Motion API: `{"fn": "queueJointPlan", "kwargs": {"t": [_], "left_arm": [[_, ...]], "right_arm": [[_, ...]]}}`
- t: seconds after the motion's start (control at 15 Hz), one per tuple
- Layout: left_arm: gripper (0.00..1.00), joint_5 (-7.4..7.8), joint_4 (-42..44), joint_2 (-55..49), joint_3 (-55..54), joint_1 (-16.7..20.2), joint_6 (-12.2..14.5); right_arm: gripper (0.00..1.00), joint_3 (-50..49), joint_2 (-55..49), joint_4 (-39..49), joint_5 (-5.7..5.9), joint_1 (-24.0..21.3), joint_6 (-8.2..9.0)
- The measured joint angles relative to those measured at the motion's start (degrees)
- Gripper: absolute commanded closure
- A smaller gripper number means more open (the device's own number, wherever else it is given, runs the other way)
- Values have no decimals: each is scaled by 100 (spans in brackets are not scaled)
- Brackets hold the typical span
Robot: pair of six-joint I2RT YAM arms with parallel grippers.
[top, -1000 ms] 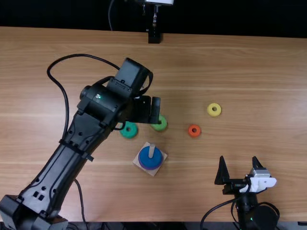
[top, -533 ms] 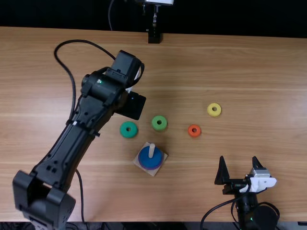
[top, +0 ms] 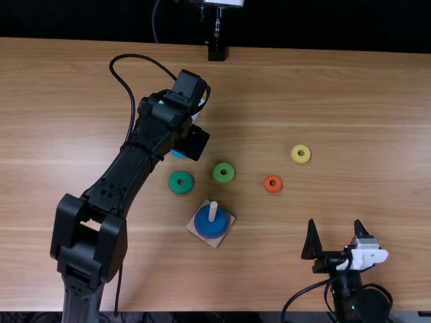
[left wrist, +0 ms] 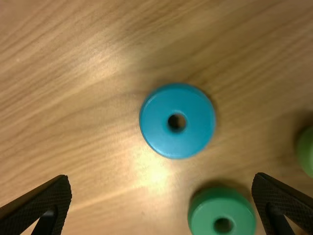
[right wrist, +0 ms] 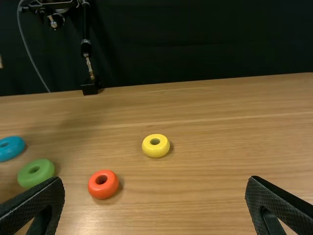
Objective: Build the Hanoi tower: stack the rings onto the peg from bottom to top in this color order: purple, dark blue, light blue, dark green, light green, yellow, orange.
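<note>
Light-blue ring (top: pixel 177 154) partly covered by wide-spread left gripper (top: pixel 192 143), dark-green ring (top: pixel 173 182) and light-green ring (top: pixel 223 165) set nearby, left arm (top: pixel 138 147) stretched forward.

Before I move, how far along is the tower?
Two of seven rings look done: dark blue sits above purple on the peg. The left claw, open near light blue, and right claw hold nothing. Unstacked on the table: light blue, dark green, light green, yellow, orange.
</note>
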Motion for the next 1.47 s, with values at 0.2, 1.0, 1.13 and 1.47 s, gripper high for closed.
{"fn": "queueJointPlan", "kwargs": {"t": [0.2,1.0,1.13,1.47], "left_arm": [[0,-4,4,363,221,2,57],[0,-4,-31,1163,844,0,63],[0,-7,-83,1292,844,0,68],[0,-4,-92,1296,844,0,66]], "right_arm": [[0,0,0,0,0,0,2],[0,0,0,-4,2,2,0],[0,0,0,-4,2,0,0],[0,0,0,-4,2,2,0]]}}
